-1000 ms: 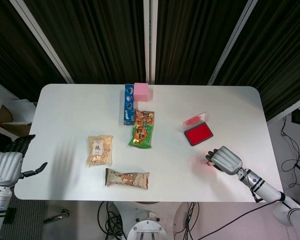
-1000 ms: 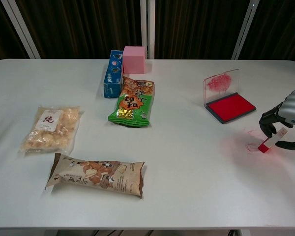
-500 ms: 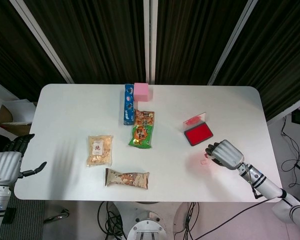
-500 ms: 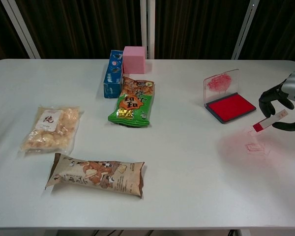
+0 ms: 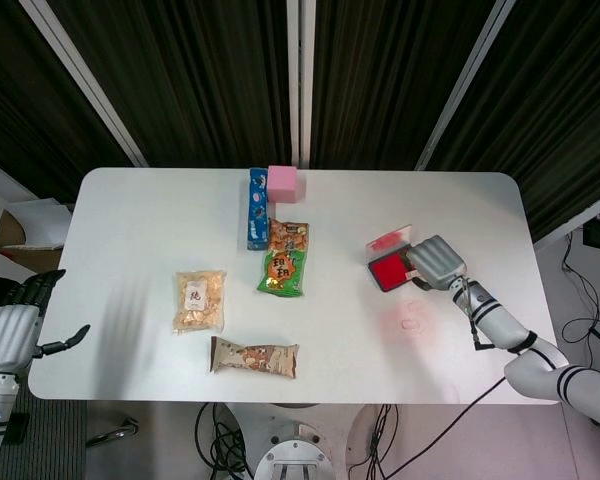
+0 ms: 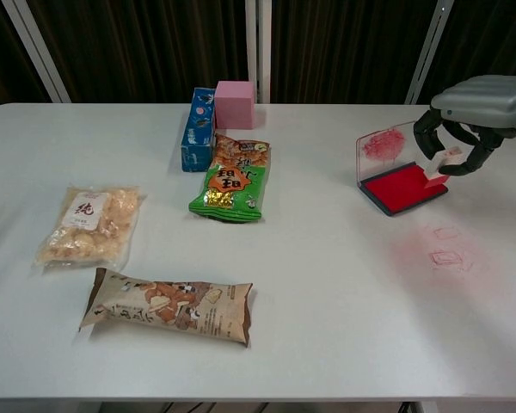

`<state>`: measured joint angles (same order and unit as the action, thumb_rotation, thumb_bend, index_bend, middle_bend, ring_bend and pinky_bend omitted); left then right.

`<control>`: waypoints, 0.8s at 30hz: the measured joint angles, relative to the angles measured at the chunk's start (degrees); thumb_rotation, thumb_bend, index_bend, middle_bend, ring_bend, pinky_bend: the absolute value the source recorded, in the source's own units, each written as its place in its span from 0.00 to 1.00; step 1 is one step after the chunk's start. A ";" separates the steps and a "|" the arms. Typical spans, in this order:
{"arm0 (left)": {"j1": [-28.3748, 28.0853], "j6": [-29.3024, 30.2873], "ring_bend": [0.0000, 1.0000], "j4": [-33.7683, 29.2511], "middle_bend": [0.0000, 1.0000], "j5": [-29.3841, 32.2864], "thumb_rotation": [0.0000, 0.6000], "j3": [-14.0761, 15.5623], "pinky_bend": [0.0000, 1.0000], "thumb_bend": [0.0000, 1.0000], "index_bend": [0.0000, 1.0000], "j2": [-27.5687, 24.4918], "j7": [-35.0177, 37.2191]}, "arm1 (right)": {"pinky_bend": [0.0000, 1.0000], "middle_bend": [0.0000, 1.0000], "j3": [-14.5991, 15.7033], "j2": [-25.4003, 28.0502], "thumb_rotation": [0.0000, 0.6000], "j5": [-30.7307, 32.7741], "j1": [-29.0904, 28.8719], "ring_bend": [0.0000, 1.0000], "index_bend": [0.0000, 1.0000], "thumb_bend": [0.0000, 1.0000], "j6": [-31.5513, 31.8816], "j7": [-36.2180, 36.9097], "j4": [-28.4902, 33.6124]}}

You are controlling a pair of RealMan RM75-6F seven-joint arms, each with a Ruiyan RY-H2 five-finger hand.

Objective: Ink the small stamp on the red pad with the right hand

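- Toward the right edge of the bench (image 6: 327,344), the small stamp (image 6: 437,169) is pinched in the curled fingers of the right hand (image 6: 464,120), its red end at the red pad (image 6: 404,188).
- Whether the stamp face is pressed flat on the ink cannot quite be made out; in the chest view it lines up with the pad's right part.
- The pad's clear lid (image 6: 385,146), smeared with red, is stood up at the pad's far side.
- Faint red stamp marks (image 6: 447,249) are seen on the bench surface nearer the front edge, just beside the pad.
- Off the bench's left front corner, the left hand (image 5: 15,330) is held with fingers spread, nothing in it.
- Near the back edge a pink block (image 6: 235,104) is set touching a blue box (image 6: 197,129); a green snack bag (image 6: 232,179) lies just in front of them.
- Toward the left front, a clear snack bag (image 6: 90,224) and a brown snack bag (image 6: 168,305) are laid close together.
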<state>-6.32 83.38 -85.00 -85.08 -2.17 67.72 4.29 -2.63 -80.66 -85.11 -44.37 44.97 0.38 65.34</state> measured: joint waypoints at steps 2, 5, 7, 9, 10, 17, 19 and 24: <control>0.04 -0.13 0.12 0.45 0.13 0.09 0.51 0.04 0.21 0.17 0.11 0.12 0.38 | 0.92 0.58 -0.98 -0.48 1.00 1.80 -1.49 0.72 0.65 0.28 -2.13 -1.98 0.28; 0.06 -0.27 0.12 0.88 0.13 0.24 0.51 0.02 0.21 0.17 0.11 0.13 0.85 | 0.92 0.58 -1.88 -1.72 1.00 3.99 -2.99 0.72 0.65 0.28 -4.81 -4.37 0.20; 0.09 -0.24 0.12 1.09 0.13 0.29 0.51 -0.04 0.21 0.17 0.11 0.13 1.12 | 0.92 0.58 -2.18 -2.61 1.00 5.24 -3.45 0.72 0.65 0.28 -6.15 -5.16 -0.18; 0.10 -0.30 0.12 1.37 0.13 0.35 0.51 -0.06 0.21 0.17 0.11 0.17 1.38 | 0.92 0.58 -2.29 -3.27 1.00 6.38 -3.83 0.72 0.65 0.28 -7.44 -5.60 -0.64; 0.10 -0.38 0.12 1.48 0.13 0.38 0.51 -0.05 0.21 0.17 0.11 0.19 1.46 | 0.92 0.58 -2.29 -3.58 1.00 6.78 -3.99 0.72 0.65 0.28 -7.92 -5.91 -0.95; -0.08 -0.94 0.12 2.10 0.13 0.61 0.51 -0.12 0.21 0.17 0.11 0.22 1.94 | 0.92 0.59 -2.36 -5.30 1.00 8.83 -4.85 0.72 0.66 0.29 -9.84 -7.11 -3.21; -0.14 -1.03 0.12 2.21 0.13 0.65 0.51 -0.15 0.21 0.17 0.11 0.27 1.98 | 0.92 0.59 -2.34 -5.67 1.00 9.25 -5.09 0.72 0.66 0.29 -10.49 -7.22 -3.82; -0.23 -1.24 0.12 2.35 0.13 0.80 0.51 -0.23 0.21 0.17 0.11 0.33 1.92 | 0.92 0.59 -2.06 -6.70 1.00 9.56 -5.53 0.72 0.66 0.30 -11.25 -7.30 -5.17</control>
<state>-6.55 82.14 -82.65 -84.28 -2.40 68.05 6.21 -4.69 -87.36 -75.55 -49.90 33.72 -6.92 60.16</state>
